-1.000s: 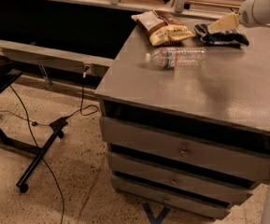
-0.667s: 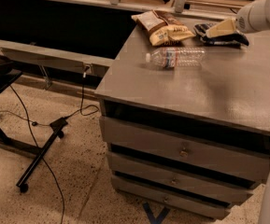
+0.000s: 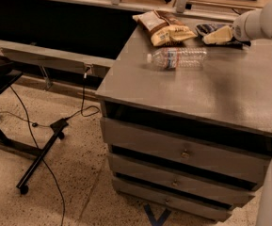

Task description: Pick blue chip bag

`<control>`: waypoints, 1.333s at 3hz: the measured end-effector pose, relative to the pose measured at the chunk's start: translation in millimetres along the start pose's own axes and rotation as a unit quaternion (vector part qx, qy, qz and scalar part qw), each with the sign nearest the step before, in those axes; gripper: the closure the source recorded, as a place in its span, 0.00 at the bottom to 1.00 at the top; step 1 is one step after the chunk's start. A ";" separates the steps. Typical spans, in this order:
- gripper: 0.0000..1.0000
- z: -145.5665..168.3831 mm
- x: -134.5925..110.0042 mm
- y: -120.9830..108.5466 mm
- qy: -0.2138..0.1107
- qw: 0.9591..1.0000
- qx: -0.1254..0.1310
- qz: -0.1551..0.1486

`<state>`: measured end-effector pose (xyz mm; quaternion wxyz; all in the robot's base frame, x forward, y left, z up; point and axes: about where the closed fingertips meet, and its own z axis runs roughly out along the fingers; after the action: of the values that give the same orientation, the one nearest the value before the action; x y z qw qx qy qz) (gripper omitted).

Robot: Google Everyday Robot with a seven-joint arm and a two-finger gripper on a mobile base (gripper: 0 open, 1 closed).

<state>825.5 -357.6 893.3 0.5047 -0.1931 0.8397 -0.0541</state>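
The blue chip bag [image 3: 203,28] is dark and crinkled and lies flat at the far right of the grey cabinet top [image 3: 229,88]. My gripper [image 3: 217,35], cream-coloured on a white arm [image 3: 262,23], reaches in from the right. It sits directly over the bag and covers its middle. The bag's dark edges show on both sides of the gripper.
A tan and brown snack bag [image 3: 165,28] lies at the far edge, left of the blue bag. A clear water bottle [image 3: 177,58] lies on its side in front of it. The cabinet has drawers [image 3: 182,152] below. A black stand [image 3: 36,159] and cables are on the floor to the left.
The arm and gripper have come down and slightly left, closer onto the blue chip bag. The bottle and both bags have not moved.
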 end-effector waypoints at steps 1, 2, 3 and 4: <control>0.00 11.0 10.4 0.4 0.004 1.000 0.001 0.000; 0.15 19.2 19.9 3.1 0.004 1.000 -0.002 -0.003; 0.46 24.4 31.3 7.9 0.011 1.000 -0.004 -0.012; 0.69 25.6 34.9 12.7 0.016 1.000 -0.006 -0.020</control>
<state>829.8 -356.4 848.4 0.4889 -0.2118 0.8439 -0.0625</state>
